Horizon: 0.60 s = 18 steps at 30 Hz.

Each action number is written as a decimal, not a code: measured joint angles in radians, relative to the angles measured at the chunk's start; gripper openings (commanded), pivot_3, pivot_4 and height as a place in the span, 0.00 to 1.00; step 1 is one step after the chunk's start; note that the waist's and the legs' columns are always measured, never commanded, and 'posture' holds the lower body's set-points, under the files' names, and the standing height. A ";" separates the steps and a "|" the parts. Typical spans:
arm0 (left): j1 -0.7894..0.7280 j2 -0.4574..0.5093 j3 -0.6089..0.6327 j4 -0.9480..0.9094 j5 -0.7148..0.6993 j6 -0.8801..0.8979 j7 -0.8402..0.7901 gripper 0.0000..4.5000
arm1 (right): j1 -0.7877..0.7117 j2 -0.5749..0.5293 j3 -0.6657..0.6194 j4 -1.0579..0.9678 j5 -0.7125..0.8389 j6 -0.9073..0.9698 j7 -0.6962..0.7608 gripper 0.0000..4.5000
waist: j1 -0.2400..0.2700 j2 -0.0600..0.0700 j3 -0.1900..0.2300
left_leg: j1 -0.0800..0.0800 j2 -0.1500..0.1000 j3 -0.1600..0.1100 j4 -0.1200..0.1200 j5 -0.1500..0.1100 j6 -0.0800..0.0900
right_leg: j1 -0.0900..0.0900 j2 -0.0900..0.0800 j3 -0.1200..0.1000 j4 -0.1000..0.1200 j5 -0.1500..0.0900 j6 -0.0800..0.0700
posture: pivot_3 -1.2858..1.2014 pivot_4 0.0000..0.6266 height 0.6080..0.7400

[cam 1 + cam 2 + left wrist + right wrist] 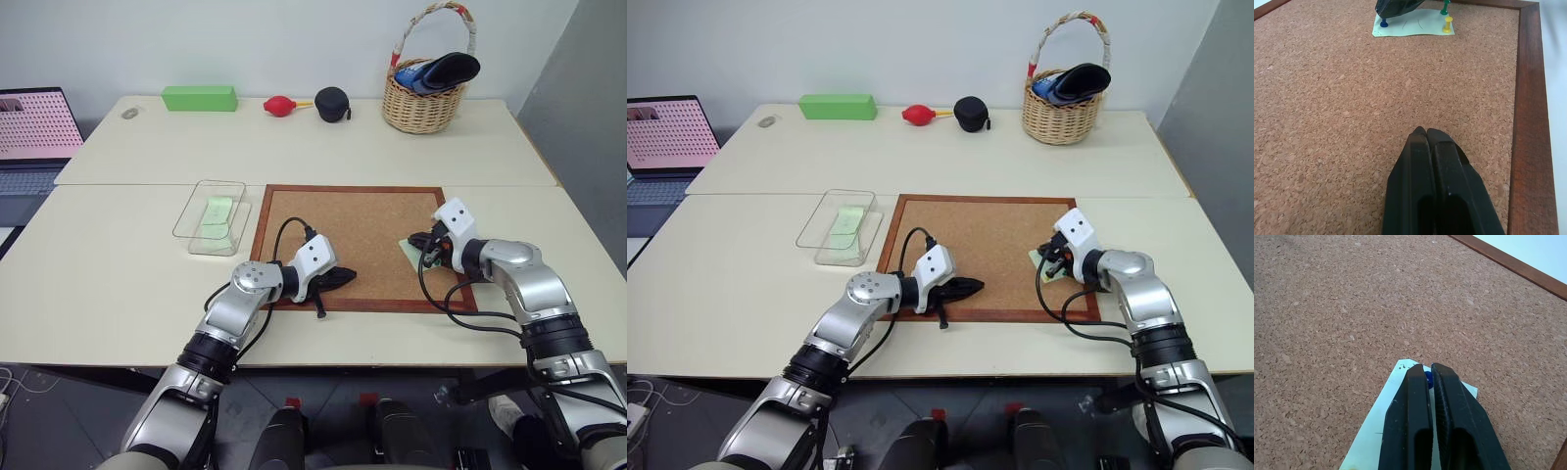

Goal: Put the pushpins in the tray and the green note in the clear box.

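Pins show differently by camera: the left wrist view has a blue pin (pixel 1383 22), a green pin (pixel 1444 8) and a yellow pin (pixel 1448 24) on the green note (pixel 1413 27), while the right wrist view shows the right gripper (pixel 1428 373) with fingers clamped on the blue one. Bare corkboard (pixel 343 220) stretches ahead of the left gripper (pixel 1426 132), fingers together, near the frame. A clear box (pixel 212 216) sits on the worktop (pixel 118 264) beyond.

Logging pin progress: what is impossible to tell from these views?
- Right wrist view: the right gripper, shut on the blue pushpin, hides its shaft; pulled free or not, unclear.
- Head views: the green note is mostly hidden behind that gripper.
- Head views: the wicker basket holds dark, unidentifiable contents.
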 measured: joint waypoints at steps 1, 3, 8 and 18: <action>0.000 0.001 0.000 0.000 0.001 -0.001 -0.001 0.00 | 0.000 -0.001 0.000 -0.006 0.000 0.006 0.000 0.01 | 0.000 0.000 0.000 | 0.000 0.000 0.000 0.000 0.000 0.000 | 0.000 0.000 0.000 0.000 0.000 0.000 | 0.52 0.24 1.00; 0.000 0.001 0.000 0.000 0.005 -0.002 -0.001 0.00 | 0.000 -0.001 -0.001 -0.022 0.003 0.018 0.005 0.01 | 0.000 0.000 0.000 | 0.000 0.000 0.000 0.000 0.000 0.000 | 0.000 0.000 0.000 0.000 0.000 0.000 | 0.52 0.24 1.00; 0.001 0.000 -0.001 0.000 0.012 -0.003 0.002 0.00 | -0.005 0.000 -0.004 -0.089 0.020 0.026 0.021 0.01 | 0.000 0.000 0.000 | 0.000 0.000 0.000 0.000 0.000 0.000 | 0.000 0.000 0.000 0.000 0.000 0.000 | 0.52 0.24 1.00; 0.001 0.000 -0.002 -0.002 0.021 -0.006 -0.001 0.00 | 0.004 -0.036 -0.055 -0.148 0.051 0.068 0.021 0.01 | 0.000 0.001 -0.001 | 0.001 0.000 0.000 0.000 0.000 0.000 | 0.001 0.000 0.000 0.000 0.000 0.000 | 0.52 0.24 1.00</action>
